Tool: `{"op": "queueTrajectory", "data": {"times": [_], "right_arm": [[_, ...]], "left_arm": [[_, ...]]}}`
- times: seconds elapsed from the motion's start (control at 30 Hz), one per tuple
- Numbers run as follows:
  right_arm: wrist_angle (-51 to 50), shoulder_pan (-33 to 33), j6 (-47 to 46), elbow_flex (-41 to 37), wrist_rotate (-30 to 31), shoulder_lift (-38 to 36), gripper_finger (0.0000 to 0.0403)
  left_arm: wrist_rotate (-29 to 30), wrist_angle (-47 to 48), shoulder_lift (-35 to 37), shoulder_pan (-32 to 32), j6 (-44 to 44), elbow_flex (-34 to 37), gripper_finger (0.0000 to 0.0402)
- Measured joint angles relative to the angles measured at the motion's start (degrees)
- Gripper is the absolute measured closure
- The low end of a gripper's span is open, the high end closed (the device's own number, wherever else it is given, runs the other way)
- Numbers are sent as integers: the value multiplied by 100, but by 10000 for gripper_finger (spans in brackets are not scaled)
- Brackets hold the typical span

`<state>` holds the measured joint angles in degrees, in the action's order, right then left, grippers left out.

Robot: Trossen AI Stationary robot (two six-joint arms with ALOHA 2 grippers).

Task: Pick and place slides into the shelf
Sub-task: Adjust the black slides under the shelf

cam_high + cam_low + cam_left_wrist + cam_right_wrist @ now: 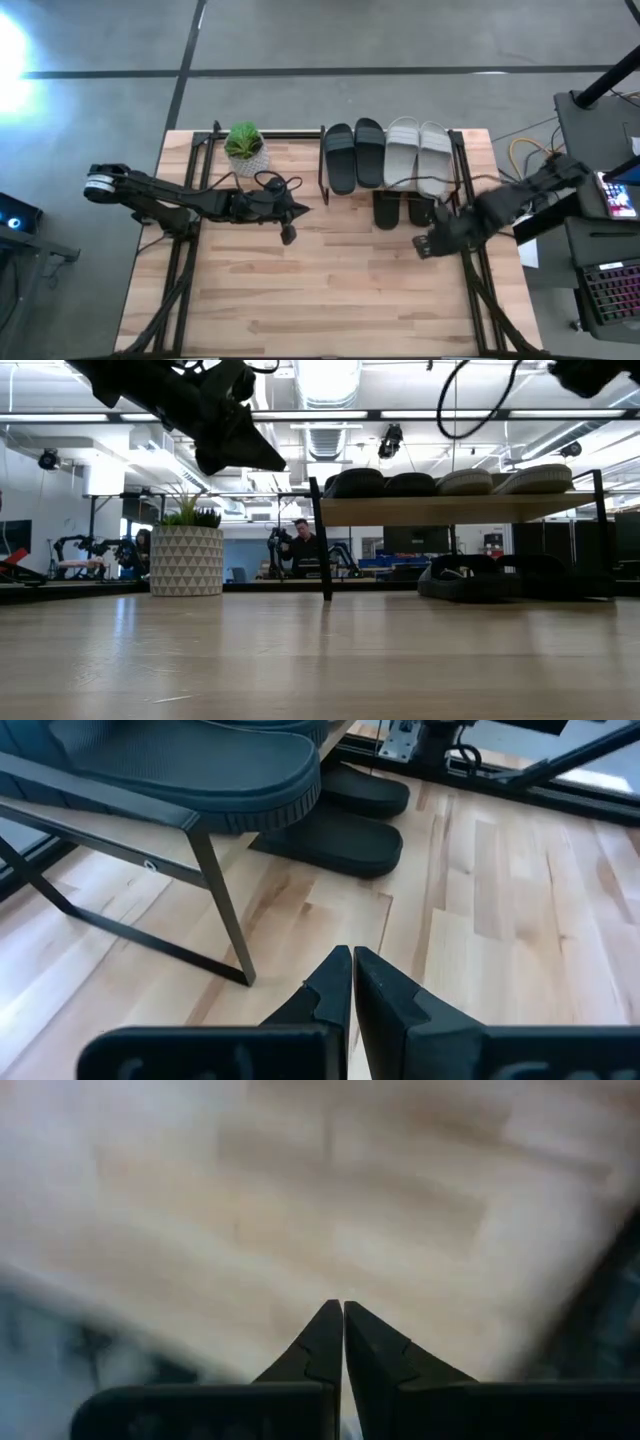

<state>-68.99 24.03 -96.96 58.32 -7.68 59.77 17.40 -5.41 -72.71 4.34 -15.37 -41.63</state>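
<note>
- Left gripper (290, 234): fingers pressed together, nothing held. It hangs over the tabletop (300, 310) around mid-width, just in front of the shelf's left legs.
- Right gripper (422, 243): fingers likewise pressed together and empty. It hangs near the table's right edge, in front of the shelf's right end.
- Black pair under the shelf (403, 211): two matte black slides lying side by side on the tabletop below the board, toward the shelf's right half. Their front ends stick out past the board's front edge, the nearest access for either gripper.
- Shelf (455, 510): stands along the table's far edge, right of centre, a light board on thin black legs.
- Black pair on top (354, 155): occupies the board's left half, soles down, side by side.
- Grey pair on top (419, 155): occupies the board's right half, just beside the black pair.
- Handling estimate: the slides look like moulded foam, so probably light, slightly yielding and matte enough not to slip. The thick sole edge or the wide strap is the likely hold; the strap gives a raised band a two-finger grip can close across.
- Potted plant (245, 148): stands at the far edge, left of the shelf, clear of the slides.
</note>
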Motion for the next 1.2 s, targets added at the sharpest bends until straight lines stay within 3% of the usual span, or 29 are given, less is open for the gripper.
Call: {"op": "queueTrajectory", "data": {"times": [0.13, 0.2, 0.3, 0.53, 0.7, 0.93, 1.07, 1.2], "right_arm": [[-81, 1179, -2445, -63, 2193, 662, 394], [-336, 1504, -3402, -115, 2778, 1046, 394], [-467, 1469, -3509, -192, 2182, 1675, 394], [-651, 1286, -3189, -426, 1777, 2854, 394], [-524, 1143, -3511, -835, 1921, 3291, 394], [1123, 732, -3224, -1571, 2519, 3879, 394], [707, 470, -3051, -1495, 2674, 4141, 394], [-314, 166, -3118, -1549, 3341, 4139, 394]], "left_arm": [[0, -13, 0, 0, 215, 14, 400], [-1, -3, 0, 0, 245, 41, 400], [0, -3, 0, 0, 253, 67, 400], [-5, -5, 0, 0, 264, 79, 400], [-10, 8, 0, -4, 298, 79, 400], [-30, 51, 0, -11, 430, 79, 400], [-42, 149, 0, -13, 416, 75, 400], [-90, 208, 0, -20, 403, 75, 400]]}}
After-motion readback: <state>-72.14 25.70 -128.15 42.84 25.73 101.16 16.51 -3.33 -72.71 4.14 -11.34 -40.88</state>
